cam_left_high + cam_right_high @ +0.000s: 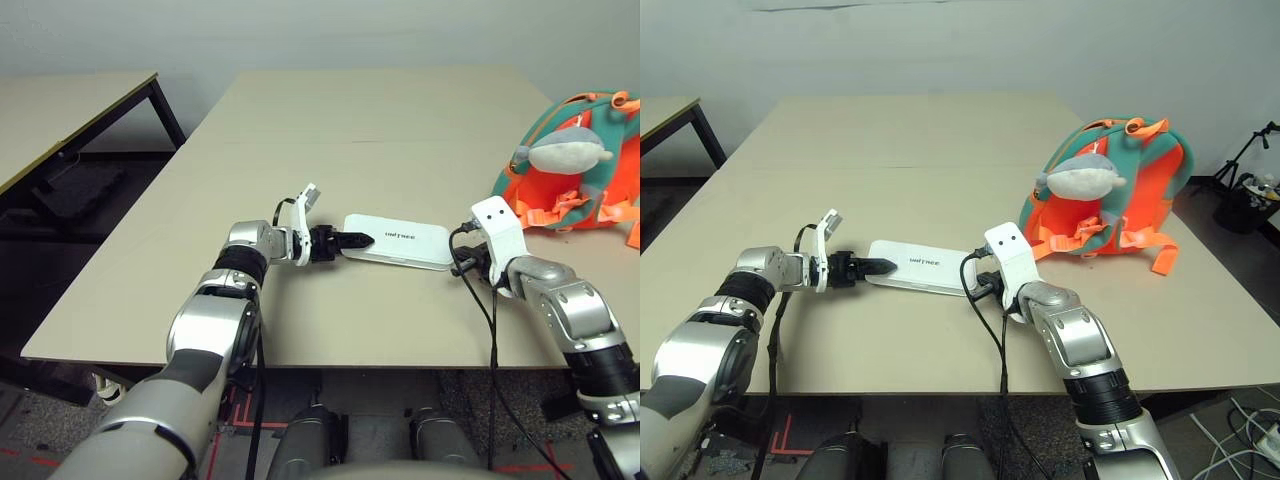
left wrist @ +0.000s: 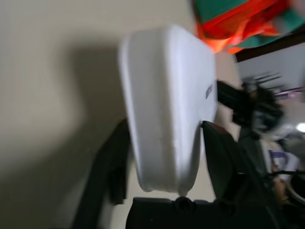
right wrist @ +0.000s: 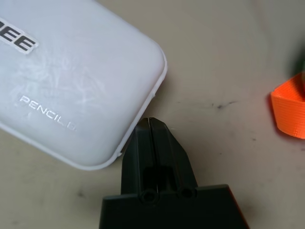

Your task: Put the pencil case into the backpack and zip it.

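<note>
While the pencil case point(image 1: 398, 242) sat tilted with its left end off the surface point(image 1: 380, 130), the left claw point(image 1: 358, 239) straddled its end, fingers partly apart. The right claw point(image 3: 151, 125) sat pressed closed beside its other end, the backpack point(image 1: 1110, 185) well apart.

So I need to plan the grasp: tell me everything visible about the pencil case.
The pencil case is a flat white hard-looking rectangle with rounded corners, a rim seam and small lettering. It is tilted, its left end off the table, closed. The left gripper straddles one short end; the shut right gripper sits against the opposite end.
</note>
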